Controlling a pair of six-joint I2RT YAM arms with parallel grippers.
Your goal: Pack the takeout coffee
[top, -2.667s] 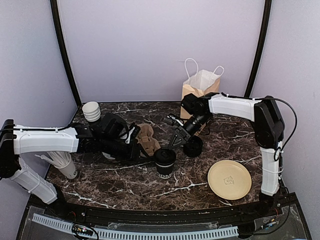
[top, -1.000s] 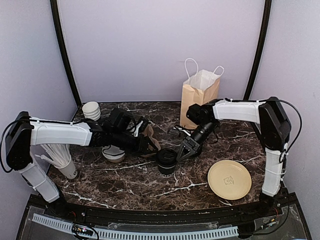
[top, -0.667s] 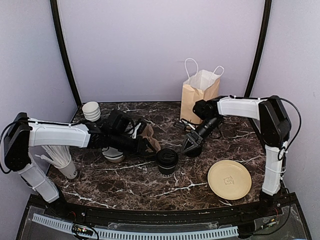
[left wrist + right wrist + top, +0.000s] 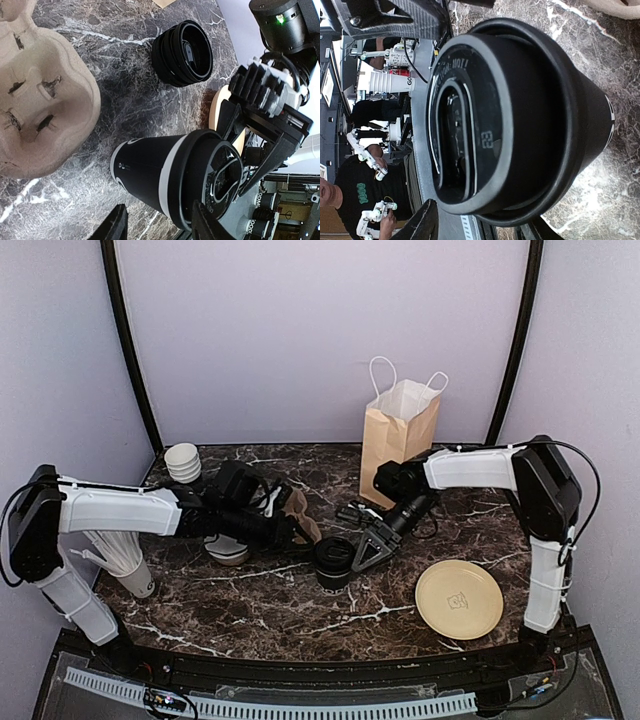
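Observation:
One black lidded coffee cup (image 4: pixel 333 562) stands on the marble table; I see no second lidded cup. In the left wrist view the cup (image 4: pixel 165 180) fills the lower middle. My left gripper (image 4: pixel 295 534) is open, its fingers spread just short of the cup's left side, beside the cardboard cup carrier (image 4: pixel 297 512). My right gripper (image 4: pixel 363 551) is open at the cup's right side, jaws wide. In the right wrist view the cup's lid (image 4: pixel 470 120) sits very close between the spread fingers (image 4: pixel 420 222).
A brown paper bag (image 4: pixel 398 430) stands open at the back. A low stack of black lids (image 4: pixel 182 52) sits behind the cup. A tan plate (image 4: pixel 459 599) lies front right. White bowls (image 4: pixel 183 462) and an upright cup of white utensils are at the left.
My right gripper has swung from the lid stack down to the cup's right side. The left arm has stayed by the carrier.

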